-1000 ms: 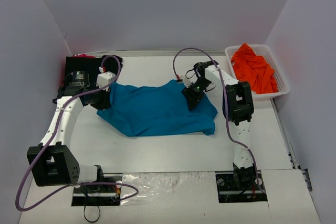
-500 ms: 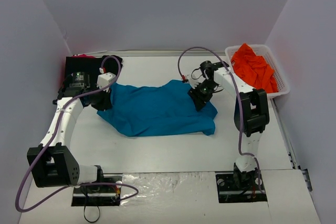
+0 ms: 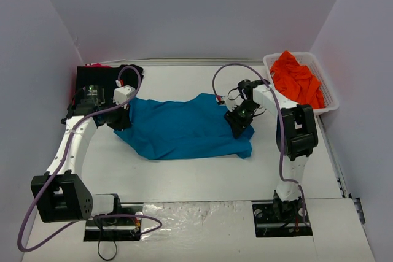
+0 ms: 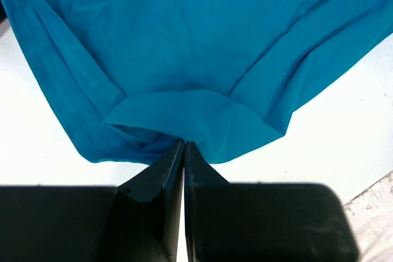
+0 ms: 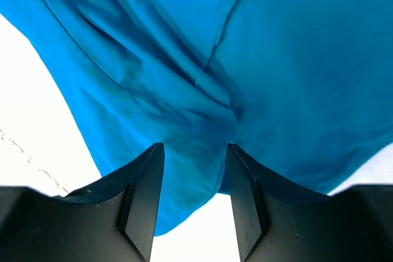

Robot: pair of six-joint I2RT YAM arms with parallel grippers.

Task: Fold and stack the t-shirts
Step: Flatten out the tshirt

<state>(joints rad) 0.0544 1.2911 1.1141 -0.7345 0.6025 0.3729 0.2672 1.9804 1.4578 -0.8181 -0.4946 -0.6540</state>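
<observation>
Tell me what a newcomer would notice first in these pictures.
A teal-blue t-shirt lies spread across the middle of the table, held at one end: the left pincer is shut on its left edge, and the right pincer is part open over bunched cloth at its right end. Bright orange t-shirts are heaped in a white basket at the far right corner.

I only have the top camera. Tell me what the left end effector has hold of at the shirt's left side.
Observer: In the left wrist view, the left end effector is shut flat on a small folded-over lip at the edge of the teal shirt.
Operator: Now report the right one.
Observer: In the right wrist view, the right end effector appears part open over a thick bunch of the teal shirt. The gap is empty, and creases run through the cloth beyond it.
</observation>
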